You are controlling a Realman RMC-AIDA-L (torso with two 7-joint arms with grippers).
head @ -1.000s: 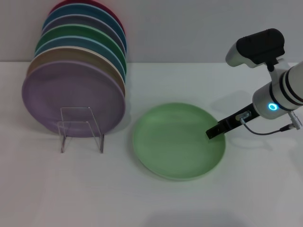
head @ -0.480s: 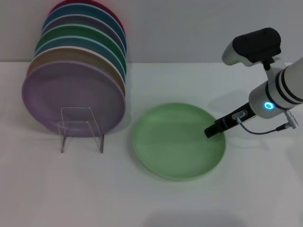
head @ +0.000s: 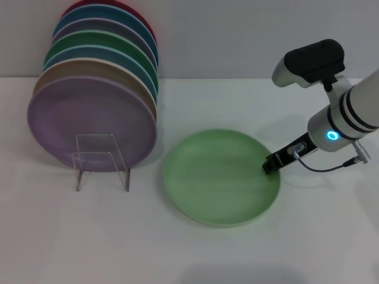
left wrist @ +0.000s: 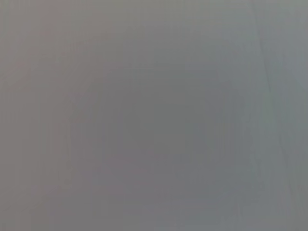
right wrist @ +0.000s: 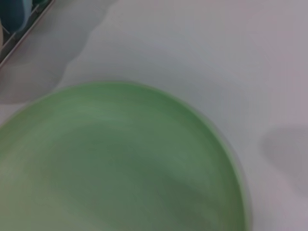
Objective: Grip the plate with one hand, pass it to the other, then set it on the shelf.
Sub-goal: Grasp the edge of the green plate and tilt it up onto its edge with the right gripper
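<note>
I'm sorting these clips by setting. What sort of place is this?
Probably a lab or test bench set up for dish handling: a bare white table, a wire stand holding a row of coloured plates, and a robot's right hand at a mint-green plate.

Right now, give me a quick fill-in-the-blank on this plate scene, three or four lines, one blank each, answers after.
1. The light green plate lies flat on the white ____.
2. The right gripper is at the plate's rim on the robot's ____ side.
3. The wire stand sits in front of a row of upright plates; the nearest of them is ____ in colour.
4. The left gripper appears in ____ of the views.

Missing words: table; right; purple; none
</note>
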